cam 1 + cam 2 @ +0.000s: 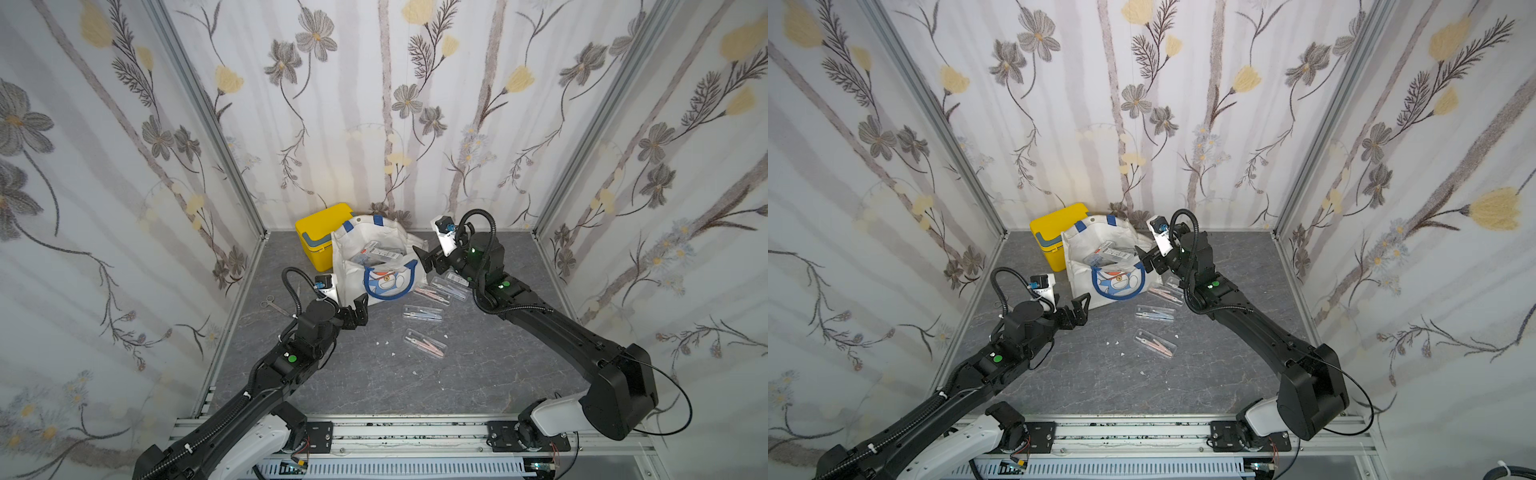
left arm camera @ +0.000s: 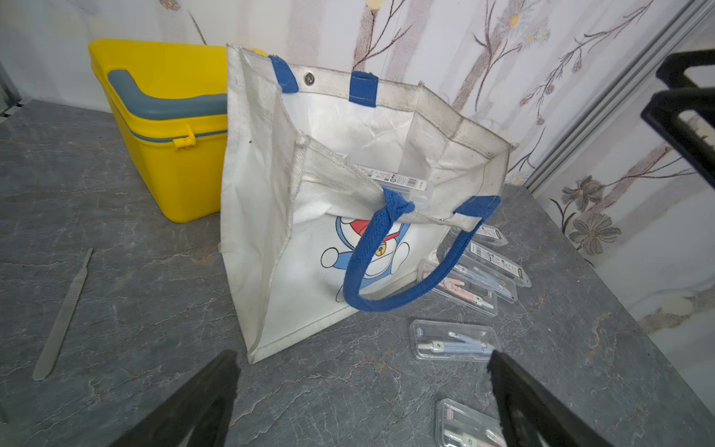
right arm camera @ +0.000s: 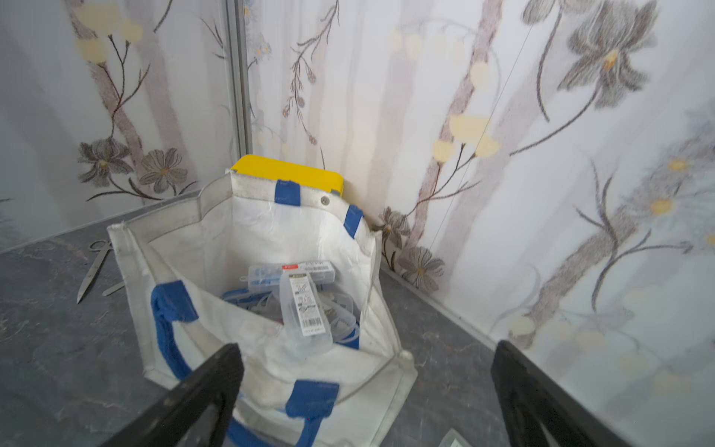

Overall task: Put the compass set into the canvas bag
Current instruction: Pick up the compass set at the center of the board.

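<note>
Right gripper: jaws spread wide with nothing between them, poised above the open mouth of the canvas bag.
Left gripper: jaws equally wide and empty, low, just beside the bag's near corner.
Inside the bag: a compass set in its clear case, lying on top of other cases.
On the table: several more compass sets beside the bag's cartoon-cat front.
Step in hand, likely: fetching another case. Best to come down flat, pinch across its narrow width, and clear the drooping blue handle before letting go.
</note>
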Robot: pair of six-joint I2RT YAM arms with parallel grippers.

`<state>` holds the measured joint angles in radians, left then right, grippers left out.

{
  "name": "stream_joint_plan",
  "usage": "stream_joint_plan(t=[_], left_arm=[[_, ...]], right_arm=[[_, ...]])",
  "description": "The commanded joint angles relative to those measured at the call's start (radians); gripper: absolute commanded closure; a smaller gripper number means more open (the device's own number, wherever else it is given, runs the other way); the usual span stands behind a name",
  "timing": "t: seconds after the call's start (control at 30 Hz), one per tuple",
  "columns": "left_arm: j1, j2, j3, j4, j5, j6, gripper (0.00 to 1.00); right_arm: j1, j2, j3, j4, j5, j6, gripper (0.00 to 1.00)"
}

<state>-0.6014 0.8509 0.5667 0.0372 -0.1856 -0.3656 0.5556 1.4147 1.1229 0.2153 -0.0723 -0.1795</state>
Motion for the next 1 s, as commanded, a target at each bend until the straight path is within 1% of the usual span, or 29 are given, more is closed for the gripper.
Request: stream_joint_plan(t=[0.0, 0.2, 0.33, 0.4, 0.57, 0.67, 0.77, 0.97], left_arm=[[-0.011, 0.028, 0.010, 0.074, 0.046, 0.041, 0.00], [-0.070, 0.080, 0.029, 0.142, 0.078, 0.106, 0.00], [-0.110, 0.134, 0.068, 0.131, 0.095, 0.159, 0.00], [-0.136, 0.183, 0.098, 0.102, 0.094, 0.188, 0.00], [-0.194, 0.305, 0.185, 0.054, 0.112, 0.261, 0.00], [-0.229, 0.376, 0.253, -0.005, 0.120, 0.312, 0.00], [-0.269, 0.435, 0.313, -0.049, 0.096, 0.356, 0.00], [-0.302, 0.496, 0.350, -0.047, 0.059, 0.390, 0.00]], right_arm=[[-0.006, -0.041, -0.058, -0.023, 0.034, 0.074, 0.01], [-0.012, -0.081, -0.148, -0.061, 0.120, 0.081, 0.00], [-0.028, -0.100, -0.187, -0.079, 0.181, 0.089, 0.00], [-0.047, -0.104, -0.198, -0.101, 0.210, 0.109, 0.01], [-0.089, -0.110, -0.211, -0.166, 0.229, 0.119, 0.00], [-0.101, -0.132, -0.235, -0.164, 0.227, 0.120, 0.01], [-0.114, -0.154, -0.273, -0.141, 0.229, 0.128, 0.01], [-0.149, -0.174, -0.306, -0.135, 0.226, 0.140, 0.01]])
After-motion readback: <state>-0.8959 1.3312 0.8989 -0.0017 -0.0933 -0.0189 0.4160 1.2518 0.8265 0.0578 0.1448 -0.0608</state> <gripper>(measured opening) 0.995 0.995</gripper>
